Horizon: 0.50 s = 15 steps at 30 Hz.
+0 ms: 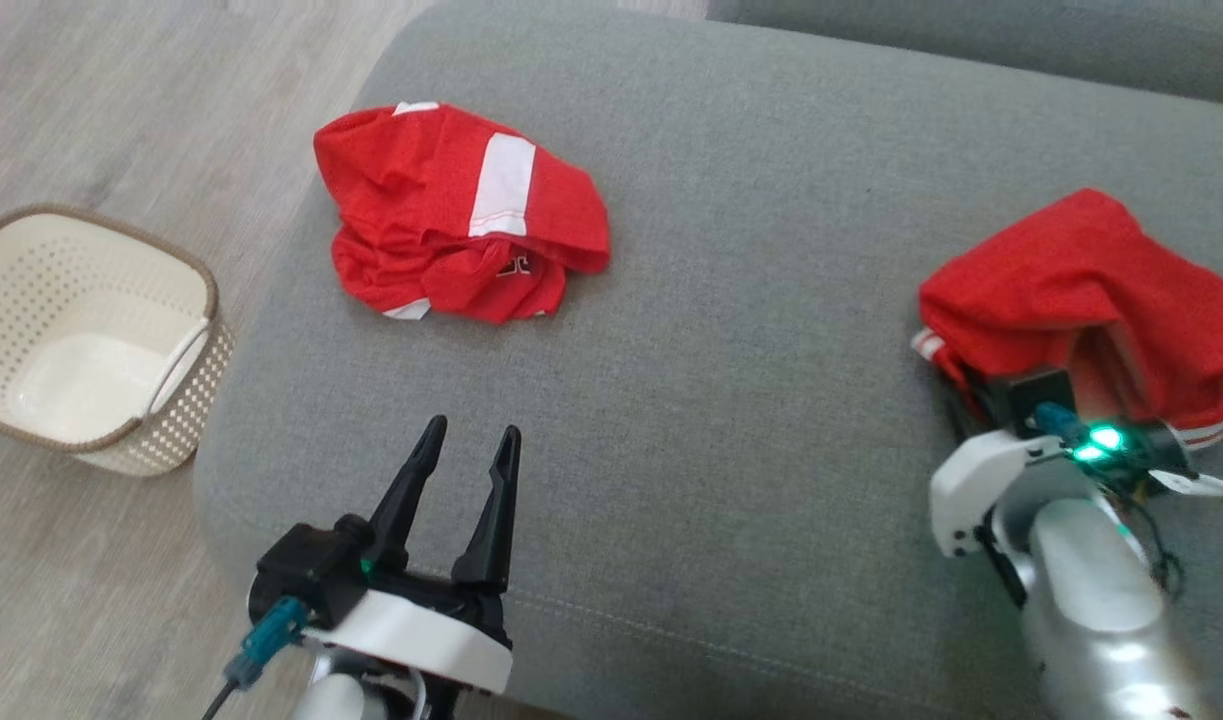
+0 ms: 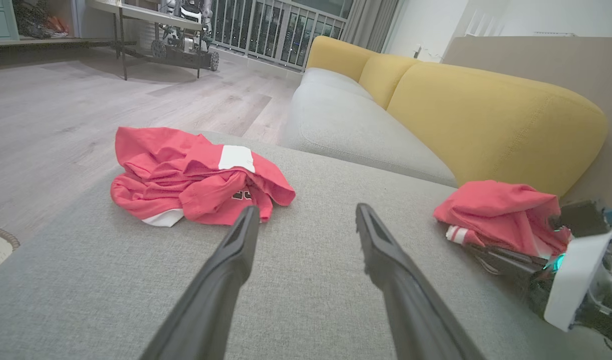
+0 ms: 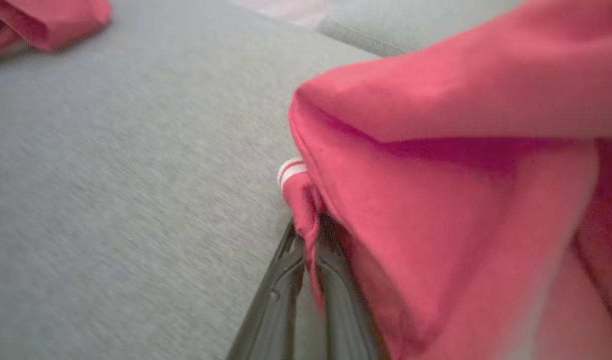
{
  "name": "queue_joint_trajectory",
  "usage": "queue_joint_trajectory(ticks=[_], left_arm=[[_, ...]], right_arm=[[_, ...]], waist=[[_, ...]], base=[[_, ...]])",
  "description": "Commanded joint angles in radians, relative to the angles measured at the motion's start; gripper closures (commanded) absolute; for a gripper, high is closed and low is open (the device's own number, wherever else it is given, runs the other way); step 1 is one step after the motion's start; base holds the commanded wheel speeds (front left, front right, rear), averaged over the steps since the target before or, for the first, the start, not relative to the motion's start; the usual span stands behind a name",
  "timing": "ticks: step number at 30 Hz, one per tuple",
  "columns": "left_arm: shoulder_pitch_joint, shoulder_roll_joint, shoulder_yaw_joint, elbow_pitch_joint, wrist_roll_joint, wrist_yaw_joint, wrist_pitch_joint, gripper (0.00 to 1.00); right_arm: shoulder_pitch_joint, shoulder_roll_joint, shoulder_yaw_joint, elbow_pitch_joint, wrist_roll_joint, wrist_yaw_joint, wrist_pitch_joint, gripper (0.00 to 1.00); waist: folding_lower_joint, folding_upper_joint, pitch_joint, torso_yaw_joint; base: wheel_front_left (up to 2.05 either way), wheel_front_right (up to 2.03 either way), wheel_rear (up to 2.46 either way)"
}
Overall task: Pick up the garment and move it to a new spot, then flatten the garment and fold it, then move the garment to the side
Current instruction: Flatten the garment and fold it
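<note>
In the head view, a wide grey woven cushion spreads across the frame. The red shirt, soft knit with white-striped cuffs, lies bunched at the right edge, draped over the right tool, whose fingers are hidden beneath the cloth. A second shirt, red with a white panel, sits crumpled at upper centre-left. At lower left the left tool hangs with its two tapered dark fingers spread wide, holding nothing. A cream perforated basket with a brown rim stands on the pale wood floor at the left.

In the left wrist view, the spread fingers rise from the bottom edge; a rounded yellow backrest curves at upper right.

In the right wrist view, blurred, the right tool's fingers are pinched together on a fold of the red shirt beside a striped cuff.
</note>
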Motion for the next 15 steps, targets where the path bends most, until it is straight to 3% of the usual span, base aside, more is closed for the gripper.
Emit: queue_joint_trajectory(ticks=[1, 5, 9, 15], left_arm=[[-0.031, -0.003, 0.026, -0.026, 0.001, 0.003, -0.008, 0.0], [-0.018, -0.003, 0.028, -0.017, 0.013, -0.003, -0.008, 0.0], [-0.002, -0.003, 0.025, -0.008, 0.028, -0.011, -0.008, 0.0], [0.02, -0.003, 0.021, 0.004, 0.042, -0.021, -0.008, 0.0]], right_arm=[[-0.053, 0.005, 0.086, -0.019, 0.093, 0.0, -0.029, 1.0], [-0.074, 0.005, 0.198, -0.132, 0.282, 0.0, -0.037, 1.0], [-0.072, 0.005, 0.2, -0.312, 0.356, 0.0, -0.038, 1.0], [-0.071, 0.005, 0.237, -0.373, 0.458, 0.0, -0.034, 1.0]], waist=[[0.0, 0.0, -0.021, -0.01], [0.0, 0.0, -0.056, -0.03], [0.0, 0.0, -0.097, -0.045], [0.0, 0.0, -0.14, -0.036]], base=[[0.0, 0.0, 0.0], [0.0, 0.0, 0.0], [0.0, 0.0, 0.0], [0.0, 0.0, 0.0]])
